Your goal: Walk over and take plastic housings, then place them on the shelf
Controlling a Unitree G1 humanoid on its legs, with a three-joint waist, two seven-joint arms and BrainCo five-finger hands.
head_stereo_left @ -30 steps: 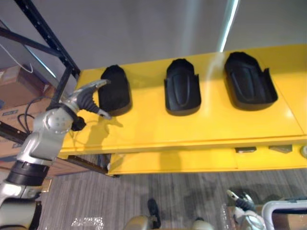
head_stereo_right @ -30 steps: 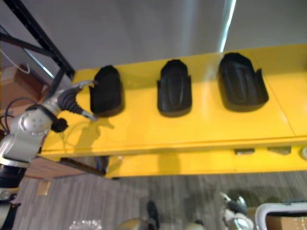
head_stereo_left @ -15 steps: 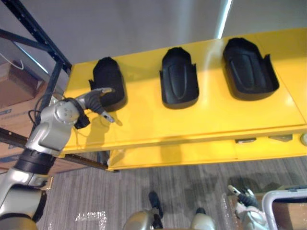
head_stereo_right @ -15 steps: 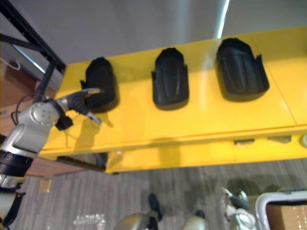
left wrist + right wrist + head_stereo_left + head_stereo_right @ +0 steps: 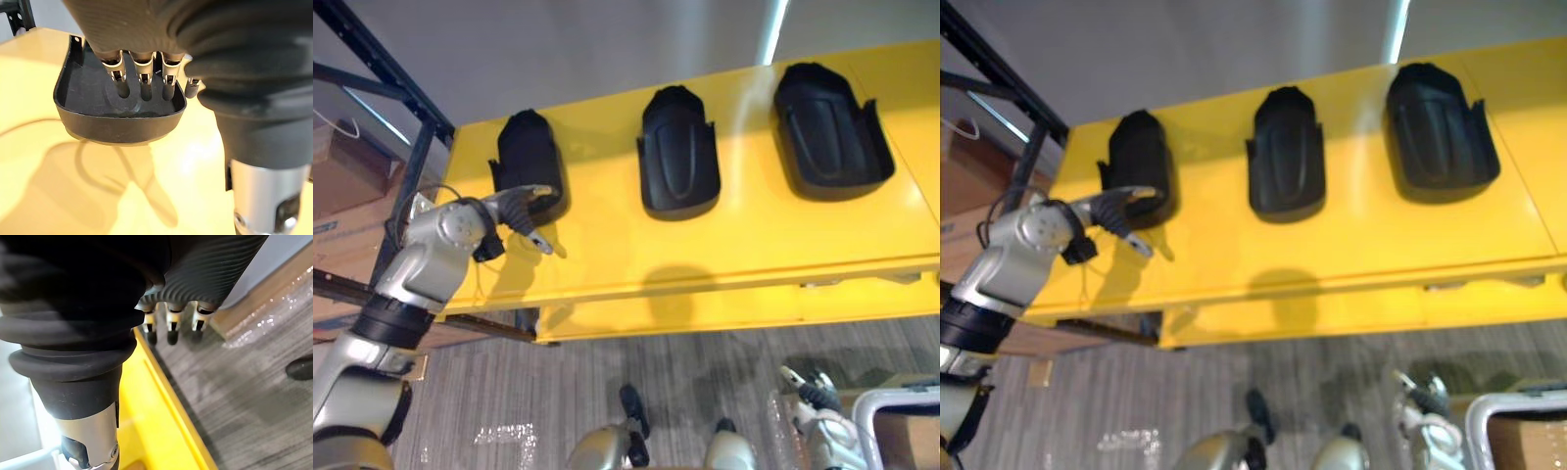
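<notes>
Three black plastic housings lie in a row on the yellow shelf top (image 5: 724, 245): a left one (image 5: 527, 159), a middle one (image 5: 677, 162) and a right one (image 5: 830, 132). My left hand (image 5: 514, 206) hovers at the near end of the left housing, open, thumb spread toward me. In the left wrist view its straight fingers (image 5: 142, 73) reach over the rim into the housing's hollow (image 5: 93, 93) without gripping it. My right hand (image 5: 808, 392) hangs low at the lower right, with relaxed fingers (image 5: 170, 325) pointing at the floor beside the yellow edge (image 5: 146, 396).
A black rack post (image 5: 382, 59) slants along the shelf's left end, with cardboard boxes (image 5: 342, 176) behind it. A second yellow level (image 5: 705, 318) juts out below the top. A white-framed bin (image 5: 891, 421) stands on the grey floor at the lower right.
The whole picture has shifted with the camera. My left hand has come down by the left housing's near end. The housings lie as before.
</notes>
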